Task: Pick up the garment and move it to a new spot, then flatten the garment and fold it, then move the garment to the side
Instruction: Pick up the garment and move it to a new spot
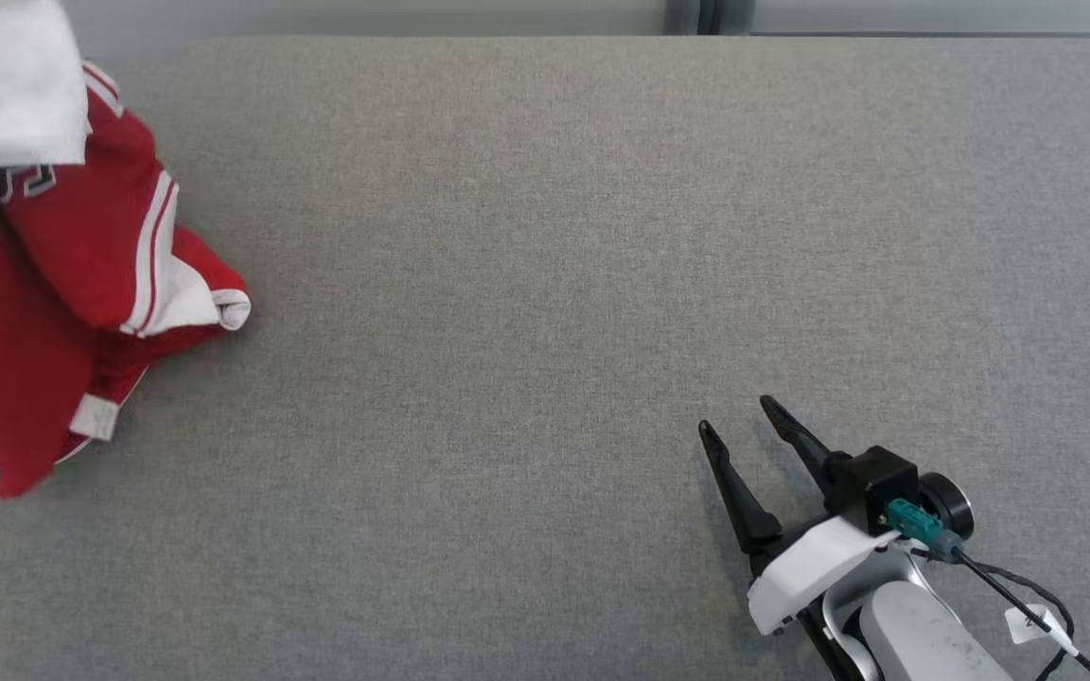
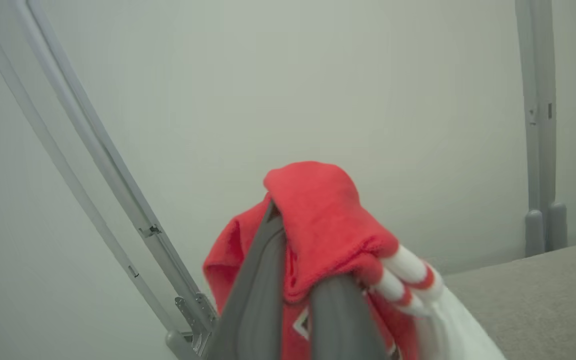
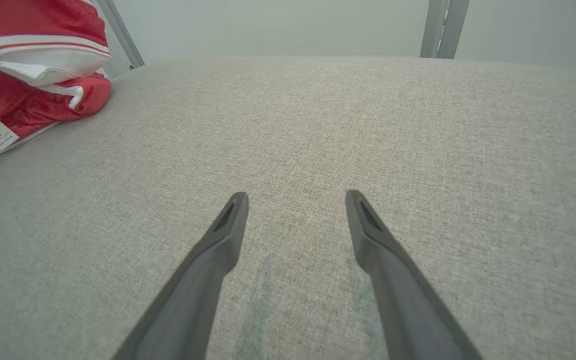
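The garment [image 1: 62, 284] is a red jersey with white and red striped trim, bunched at the left edge of the grey table [image 1: 545, 236]. In the left wrist view my left gripper [image 2: 293, 250] is shut on a fold of the garment [image 2: 323, 215], red cloth draped over its fingers [image 2: 253, 300]. From the right wrist view the garment [image 3: 23, 75] lies at the upper left, a white label showing. My right gripper [image 1: 739, 416] stands open low over the table at the lower right, far from the cloth; its open fingers [image 3: 218, 250] hold nothing.
The grey felt table runs across the whole head view. Behind its far edge stand a pale wall and grey metal posts [image 2: 540, 150]. A slanted grey bar [image 2: 93, 150] crosses the left wrist view.
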Tool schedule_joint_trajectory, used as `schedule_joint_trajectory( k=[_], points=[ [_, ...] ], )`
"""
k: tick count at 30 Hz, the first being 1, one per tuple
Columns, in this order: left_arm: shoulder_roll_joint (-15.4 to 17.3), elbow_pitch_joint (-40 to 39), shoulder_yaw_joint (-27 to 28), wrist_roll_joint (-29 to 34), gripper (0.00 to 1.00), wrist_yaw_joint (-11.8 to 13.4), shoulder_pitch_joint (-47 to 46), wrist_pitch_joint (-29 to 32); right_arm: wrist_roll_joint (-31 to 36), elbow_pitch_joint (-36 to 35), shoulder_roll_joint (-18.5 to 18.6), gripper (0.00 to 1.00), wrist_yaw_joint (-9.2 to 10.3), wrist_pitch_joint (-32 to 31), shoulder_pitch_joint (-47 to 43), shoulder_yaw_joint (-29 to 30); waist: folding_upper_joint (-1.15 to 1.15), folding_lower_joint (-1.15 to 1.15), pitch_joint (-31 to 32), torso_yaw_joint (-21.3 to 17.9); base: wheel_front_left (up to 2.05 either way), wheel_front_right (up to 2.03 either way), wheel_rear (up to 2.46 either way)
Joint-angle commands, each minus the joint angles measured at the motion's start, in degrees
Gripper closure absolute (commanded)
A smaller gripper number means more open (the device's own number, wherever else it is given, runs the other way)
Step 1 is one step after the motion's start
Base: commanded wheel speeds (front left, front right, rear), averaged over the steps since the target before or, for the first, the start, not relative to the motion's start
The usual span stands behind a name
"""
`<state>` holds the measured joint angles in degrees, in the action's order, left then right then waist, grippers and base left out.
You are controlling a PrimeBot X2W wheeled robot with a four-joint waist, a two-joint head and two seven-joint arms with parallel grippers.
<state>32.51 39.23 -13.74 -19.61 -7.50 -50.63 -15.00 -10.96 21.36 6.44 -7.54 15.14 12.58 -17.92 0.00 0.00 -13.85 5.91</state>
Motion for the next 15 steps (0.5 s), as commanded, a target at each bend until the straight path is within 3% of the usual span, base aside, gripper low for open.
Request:
schedule_joint_trajectory(
  k=[1,9,15],
  points=[
    [0.1,-3.7,0.1,-0.2,1.00,0.1,-0.9,-0.2,-0.7,0.2,-0.2,0.00,0.10,0.0,-1.0,0.2,0.00,0.00,2.5,-0.4,0.00,0.00,0.00],
    [-5.8,-18.2,-0.9,-2.5,1.00,0.1,1.4,-0.1,-1.1,0.3,-1.8,0.00,0.09,0.0,-2.2,1.1,0.00,0.00,5.2,-4.2,0.00,0.00,0.00],
    [-13.1,-19.5,-5.9,-3.1,1.00,0.2,5.6,-0.1,-1.1,0.7,-2.2,0.00,0.10,0.0,-3.4,1.9,0.00,0.00,6.8,-9.2,0.00,0.00,0.00]
  ],
)
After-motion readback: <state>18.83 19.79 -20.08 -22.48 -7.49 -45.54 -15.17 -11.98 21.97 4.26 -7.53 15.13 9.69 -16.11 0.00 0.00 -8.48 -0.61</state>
